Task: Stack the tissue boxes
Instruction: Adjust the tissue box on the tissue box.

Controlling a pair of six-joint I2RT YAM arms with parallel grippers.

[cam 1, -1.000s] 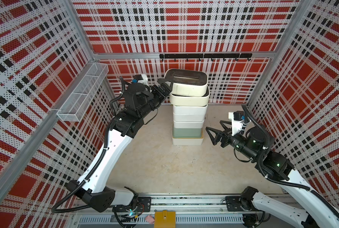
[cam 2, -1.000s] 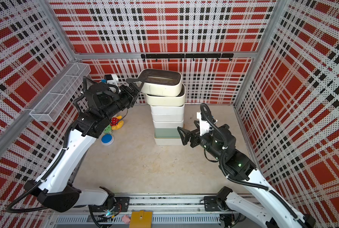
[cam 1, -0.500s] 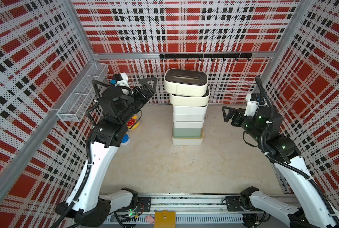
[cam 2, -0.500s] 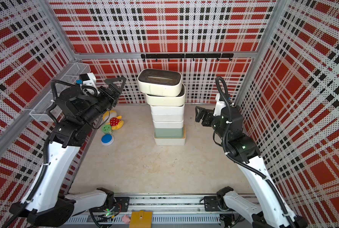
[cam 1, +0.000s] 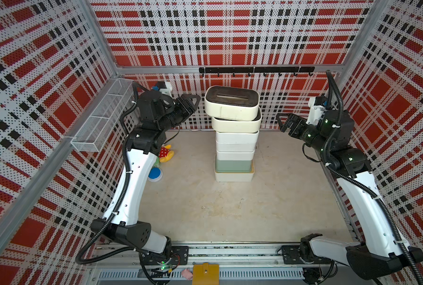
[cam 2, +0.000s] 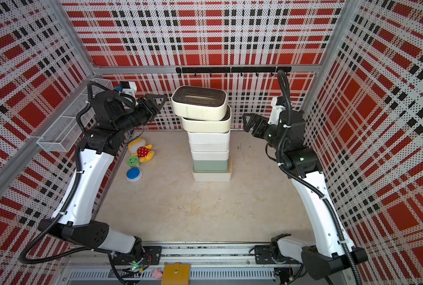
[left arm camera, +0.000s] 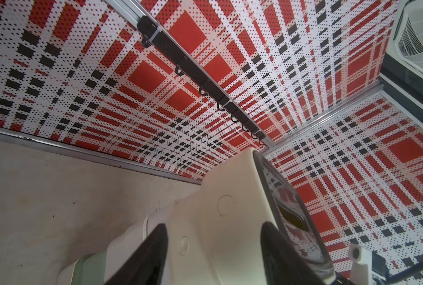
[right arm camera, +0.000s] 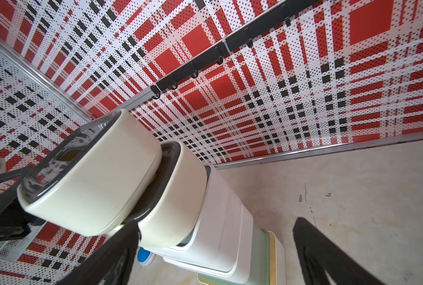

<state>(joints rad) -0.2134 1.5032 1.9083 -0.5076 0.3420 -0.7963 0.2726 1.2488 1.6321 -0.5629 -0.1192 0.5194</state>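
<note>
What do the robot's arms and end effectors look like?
The left arm and right arm have white shells, black joints and black ribbed cables clipped alongside. The left end effector and right end effector are black with triangular open-frame fingers.

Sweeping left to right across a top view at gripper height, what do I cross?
Wire basket → left gripper, jaws apart → stack of tissue boxes → right gripper, jaws apart.

The left pincer [cam 1: 194,102] has drawn back from the top tissue box [cam 1: 231,109] and narrowed; the right pincer [cam 1: 281,123] has lifted away.
</note>
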